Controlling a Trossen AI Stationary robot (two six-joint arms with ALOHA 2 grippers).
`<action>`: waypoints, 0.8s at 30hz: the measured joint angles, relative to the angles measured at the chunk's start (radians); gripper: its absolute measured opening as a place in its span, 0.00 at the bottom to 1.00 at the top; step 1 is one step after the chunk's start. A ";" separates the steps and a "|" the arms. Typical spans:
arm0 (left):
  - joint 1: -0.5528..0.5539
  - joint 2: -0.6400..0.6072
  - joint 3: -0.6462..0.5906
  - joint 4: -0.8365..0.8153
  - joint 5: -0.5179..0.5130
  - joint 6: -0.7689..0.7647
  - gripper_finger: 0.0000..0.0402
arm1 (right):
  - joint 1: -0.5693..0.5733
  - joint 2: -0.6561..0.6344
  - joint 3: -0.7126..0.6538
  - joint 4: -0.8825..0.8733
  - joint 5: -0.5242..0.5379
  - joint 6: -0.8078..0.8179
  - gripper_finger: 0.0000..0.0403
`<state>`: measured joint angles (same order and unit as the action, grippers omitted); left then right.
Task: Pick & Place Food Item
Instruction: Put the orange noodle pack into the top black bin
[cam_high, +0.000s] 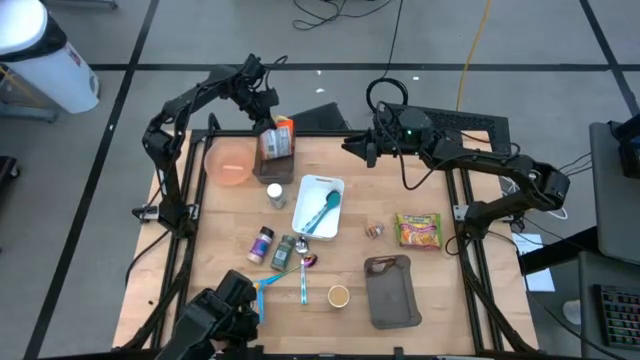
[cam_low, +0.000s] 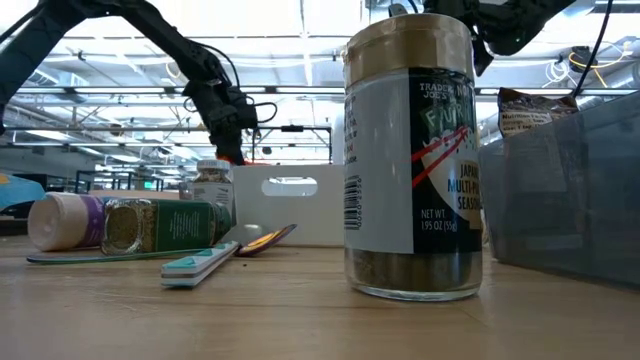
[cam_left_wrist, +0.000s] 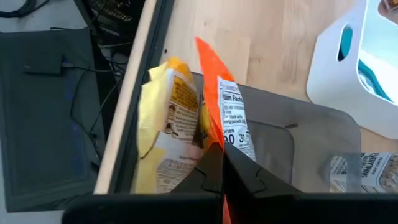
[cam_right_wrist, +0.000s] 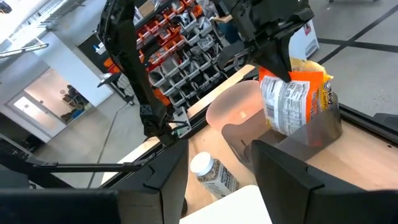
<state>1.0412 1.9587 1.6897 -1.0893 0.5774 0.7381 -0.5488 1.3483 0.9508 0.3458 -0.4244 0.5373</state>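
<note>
Over the table's 11 o'clock corner, seen from above, the left gripper (cam_high: 268, 113) pinches an orange-and-yellow food packet (cam_high: 284, 133) clenched at its top edge, holding it upright in the clear bin (cam_high: 277, 166), seemingly so it drops in neatly beside a pink bowl (cam_high: 231, 163); the right gripper (cam_high: 356, 146) waits at 12 o'clock, grasping nothing. A white tray (cam_high: 322, 186) at centre holds a teal utensil (cam_high: 322, 212), and a noodle packet (cam_high: 419, 229) lies at 3 o'clock

At table height, a tall seasoning jar (cam_low: 416, 160) fills the foreground, with the bin's wall at 3 o'clock, a white-labelled bag (cam_low: 531, 112) inside it

Through the left wrist camera, dark fingers (cam_left_wrist: 214, 171) meet on the orange packet, a yellow packet (cam_left_wrist: 168, 127) pressed beside it within the bin, likely a second item already stowed

Through the right wrist camera, its own fingers (cam_right_wrist: 291, 177) stand parted and empty, looking across at the packet hanging in the bin
</note>
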 joint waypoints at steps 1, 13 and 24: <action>0.000 0.000 -0.008 0.003 -0.002 0.002 0.00 | 0.000 0.000 0.000 0.000 0.000 0.000 0.41; -0.002 0.000 -0.067 0.047 -0.003 0.000 0.00 | 0.000 0.000 0.000 0.000 0.002 0.000 0.41; -0.002 0.000 -0.067 0.056 -0.062 -0.035 0.05 | 0.000 0.000 0.000 -0.002 0.003 -0.008 0.41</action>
<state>1.0393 1.9587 1.6230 -1.0332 0.5152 0.7035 -0.5484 1.3483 0.9508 0.3438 -0.4210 0.5296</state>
